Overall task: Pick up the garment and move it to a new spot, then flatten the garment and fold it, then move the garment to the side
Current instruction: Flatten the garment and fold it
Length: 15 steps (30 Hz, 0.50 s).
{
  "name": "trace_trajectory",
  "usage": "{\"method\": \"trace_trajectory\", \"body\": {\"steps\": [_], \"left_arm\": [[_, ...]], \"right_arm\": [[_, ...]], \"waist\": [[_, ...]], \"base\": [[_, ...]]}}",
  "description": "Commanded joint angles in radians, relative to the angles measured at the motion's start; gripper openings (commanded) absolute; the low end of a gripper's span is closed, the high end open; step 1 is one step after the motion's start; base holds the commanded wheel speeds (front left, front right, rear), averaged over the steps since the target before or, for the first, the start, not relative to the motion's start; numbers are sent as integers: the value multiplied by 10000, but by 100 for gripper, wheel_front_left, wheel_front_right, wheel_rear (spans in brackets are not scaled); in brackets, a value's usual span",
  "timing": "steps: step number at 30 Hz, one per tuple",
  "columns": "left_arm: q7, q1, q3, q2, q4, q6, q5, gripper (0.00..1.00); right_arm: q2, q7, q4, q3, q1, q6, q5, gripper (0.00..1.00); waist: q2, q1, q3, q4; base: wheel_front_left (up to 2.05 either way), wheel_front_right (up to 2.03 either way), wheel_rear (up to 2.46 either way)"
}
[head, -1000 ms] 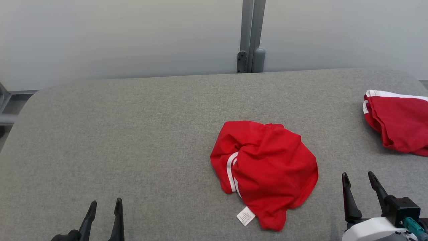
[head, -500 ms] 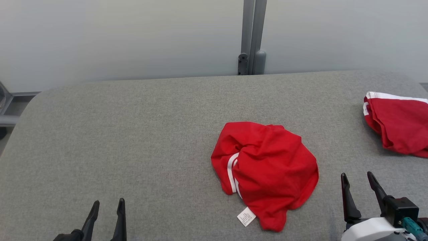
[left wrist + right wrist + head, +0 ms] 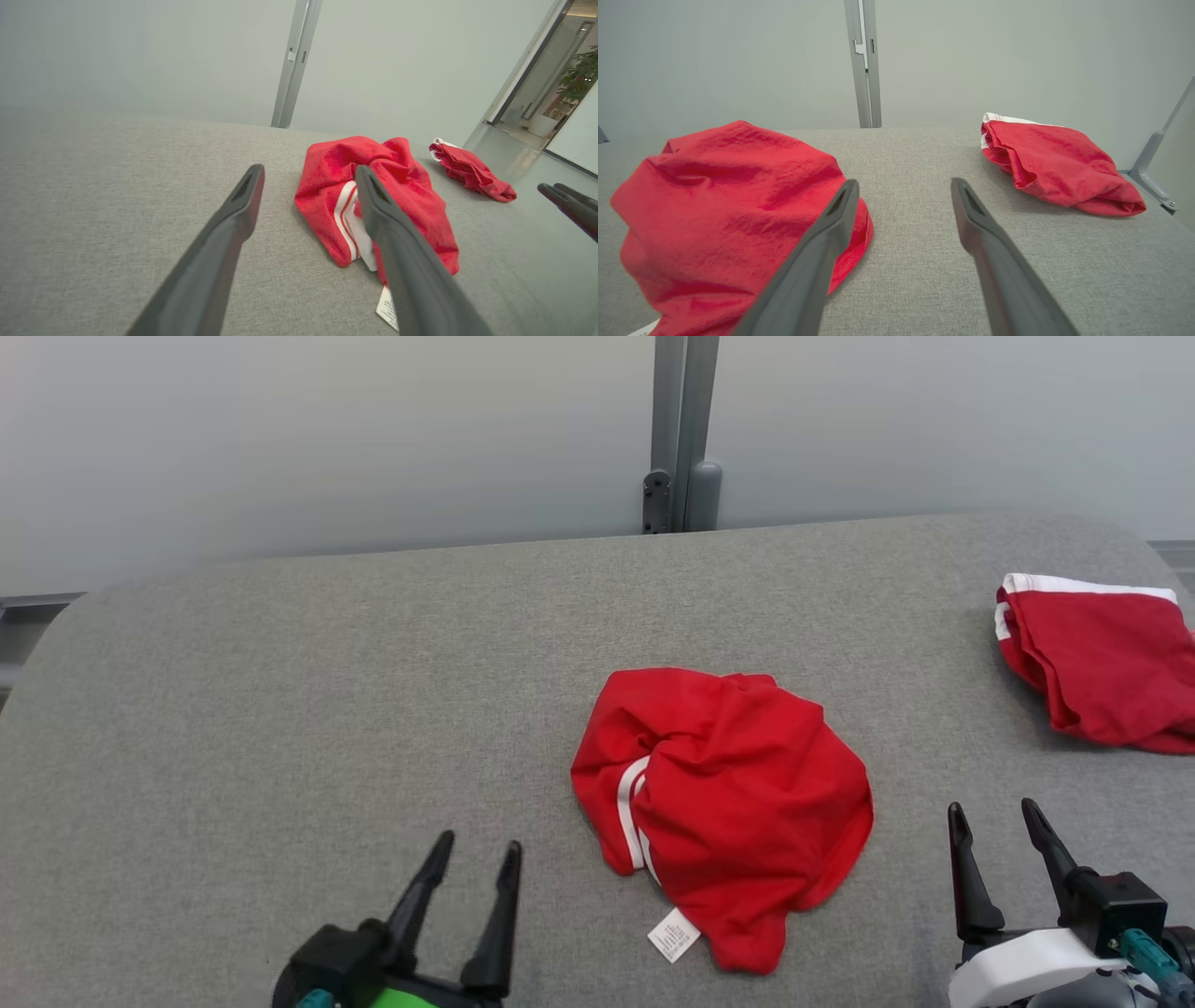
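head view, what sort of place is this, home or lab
Probably an office-style lab or test room, not a home: a broad grey fabric-covered table stands against plain pale partition panels joined by a metal post, and the left wrist view shows a glazed doorway with a potted plant beyond.

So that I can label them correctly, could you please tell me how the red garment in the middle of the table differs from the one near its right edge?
The middle garment is a rounded crumpled heap; the right garment lies flatter, seemingly folded. The middle garment's white stripes sit on its left side; the right garment's white band runs along its far edge. Both are red.
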Motion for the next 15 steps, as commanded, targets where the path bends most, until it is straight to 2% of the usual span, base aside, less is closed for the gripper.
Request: {"method": "trace_trajectory", "body": {"steps": [1, 7, 15], "left_arm": [[2, -272, -385, 21, 46, -28, -193, 100], [62, -1406, -2148, -190, 914, -28, -1260, 100], [553, -3084, -3209, -449, 2868, -29, -2652, 100]], "right_arm": [[-23, -25, -35, 10, -101, -10, -14, 100], [-20, -25, -118, 93, -272, -10, 4, 100], [-20, -25, -153, 93, -686, -10, 97, 100]], "waist": [[0, 0, 90, -210], [0, 0, 432, -723], [0, 0, 1134, -1655]], "base": [[0, 0, 0], [0, 0, 0], [0, 0, 0]]}}
